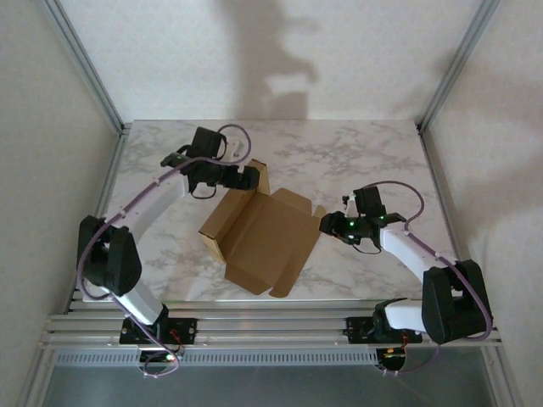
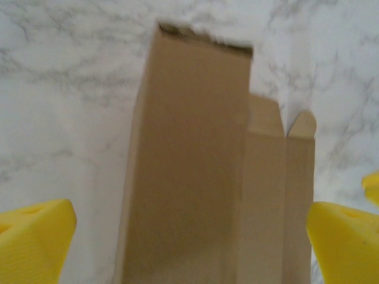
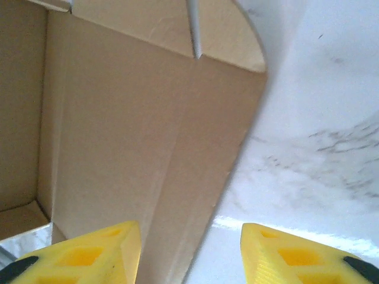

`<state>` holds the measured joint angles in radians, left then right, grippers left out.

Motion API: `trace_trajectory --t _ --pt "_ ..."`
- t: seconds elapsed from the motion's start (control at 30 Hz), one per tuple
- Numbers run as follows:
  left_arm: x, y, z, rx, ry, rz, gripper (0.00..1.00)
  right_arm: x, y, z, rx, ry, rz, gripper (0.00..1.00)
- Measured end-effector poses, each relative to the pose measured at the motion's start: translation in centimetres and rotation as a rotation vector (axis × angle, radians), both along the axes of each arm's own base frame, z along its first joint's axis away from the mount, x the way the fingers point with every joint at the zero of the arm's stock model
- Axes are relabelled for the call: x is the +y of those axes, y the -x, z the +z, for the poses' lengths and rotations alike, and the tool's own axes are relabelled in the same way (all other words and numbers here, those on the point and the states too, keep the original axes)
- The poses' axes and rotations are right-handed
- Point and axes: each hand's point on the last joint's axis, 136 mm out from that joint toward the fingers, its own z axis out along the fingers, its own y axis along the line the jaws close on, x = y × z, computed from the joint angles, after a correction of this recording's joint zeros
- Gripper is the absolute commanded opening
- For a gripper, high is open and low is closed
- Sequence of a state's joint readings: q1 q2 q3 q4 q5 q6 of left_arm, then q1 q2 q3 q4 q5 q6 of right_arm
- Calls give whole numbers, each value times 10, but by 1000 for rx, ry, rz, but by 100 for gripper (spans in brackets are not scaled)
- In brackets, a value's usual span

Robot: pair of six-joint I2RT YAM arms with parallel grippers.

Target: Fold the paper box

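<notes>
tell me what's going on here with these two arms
Two robot arms are folding a brown paper box on a marble table. The box lies open and partly folded in the middle, with one side wall up and its flaps spread out. The left gripper hovers over the box's far corner, jaws wide open, holding nothing. The right gripper sits at the box's right flap, jaws parted and not clamped on it.

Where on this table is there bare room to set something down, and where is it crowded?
Bare marble: the far right of the table, beyond the right pincer; and the near-left patch between the left arm and the paper box. Crowded: the centre, and the box's far corner, where the left pincer hangs.
</notes>
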<state>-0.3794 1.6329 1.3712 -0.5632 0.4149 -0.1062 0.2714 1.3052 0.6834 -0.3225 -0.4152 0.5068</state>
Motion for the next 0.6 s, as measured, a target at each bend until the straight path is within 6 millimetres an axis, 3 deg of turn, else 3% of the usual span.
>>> trace_trajectory --t 0.2,0.37,0.6 --pt "-6 29 -17 31 -102 -68 99 -3 -25 -18 -15 67 68 50" --pt "0 33 -26 44 -154 -63 99 -6 -43 -38 -22 132 107 50" --pt "7 30 -27 29 -192 -49 99 -3 -78 -25 -103 161 137 51"
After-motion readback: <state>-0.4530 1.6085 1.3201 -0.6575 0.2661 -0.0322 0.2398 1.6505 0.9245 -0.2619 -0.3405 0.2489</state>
